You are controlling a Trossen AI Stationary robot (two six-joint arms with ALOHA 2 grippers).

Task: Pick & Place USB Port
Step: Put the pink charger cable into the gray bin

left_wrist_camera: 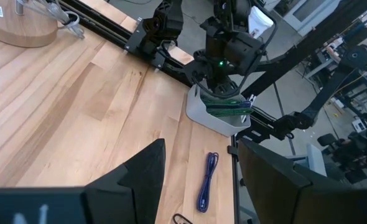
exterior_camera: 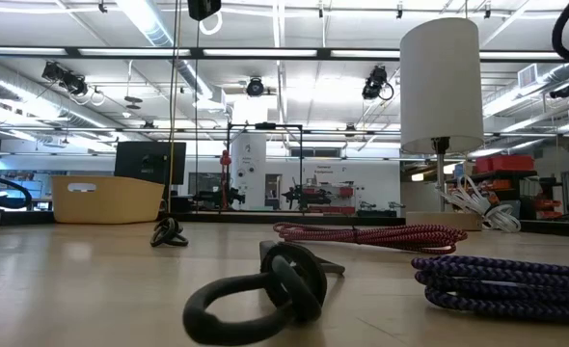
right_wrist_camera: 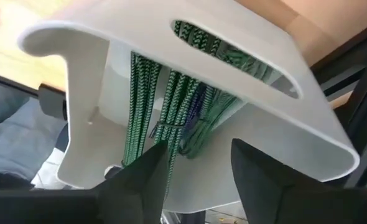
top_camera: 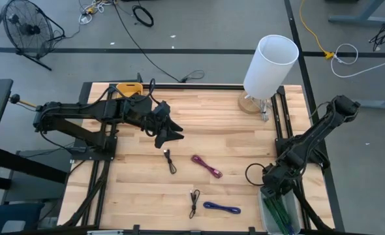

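The right hand (right_wrist_camera: pixel 193 165) hangs right over the white bin (right_wrist_camera: pixel 308 134) at the counter's (top_camera: pixel 231 130) near right corner, fingers spread and nothing gripped between them. A green cable (right_wrist_camera: pixel 171 106) lies loose inside the bin, part of it draped down just beside one fingertip. So the drop looks made, and the job now is getting clear cleanly: lift straight up, keep the fingers spread, and make sure no green loop rides up on a fingertip or drags over the bin wall.

Across the counter the left hand (top_camera: pixel 171 134) waits above the boards near the far left, fingers apart, holding nothing.

Plenty left to fetch. A purple-red cable (top_camera: pixel 207 166) sits mid-counter, a blue cable (top_camera: pixel 222 208) lies near the front edge, with a black cable (top_camera: pixel 194 202) just beside it and another black cable (top_camera: pixel 170 160) close under the left hand. The blue one lies nearest the bin, a sensible next target. The white lamp (top_camera: pixel 269 65) stands at the far right, well apart from the bin, so a straight rise should clear it
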